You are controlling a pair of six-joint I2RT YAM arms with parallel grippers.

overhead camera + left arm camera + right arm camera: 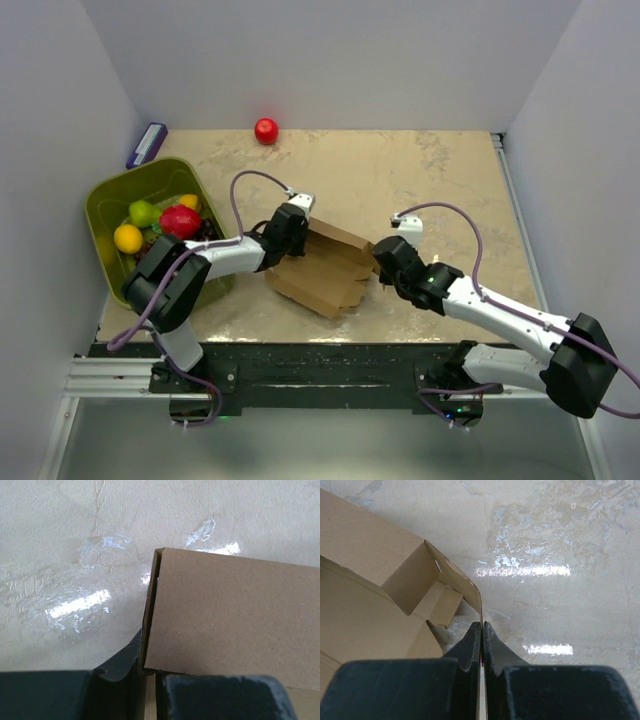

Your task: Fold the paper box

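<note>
The paper box (322, 270) is plain brown cardboard, partly folded, lying in the middle of the table between the two arms. My left gripper (284, 243) is at its left end, shut on a doubled cardboard edge (148, 630); a flat brown panel (235, 615) stretches away to the right. My right gripper (384, 262) is at the box's right end. Its fingertips (474, 632) are pressed together on a thin upright flap (470, 587). Left of that flap an open inner corner of the box (415, 587) with a small tab shows.
An olive-green bin (110, 200) with several fruits stands at the left, close to the left arm. A red ball (266, 130) lies at the back centre, and a small blue-and-white item (147, 144) rests at the back left. The walls (60, 120) enclose the table.
</note>
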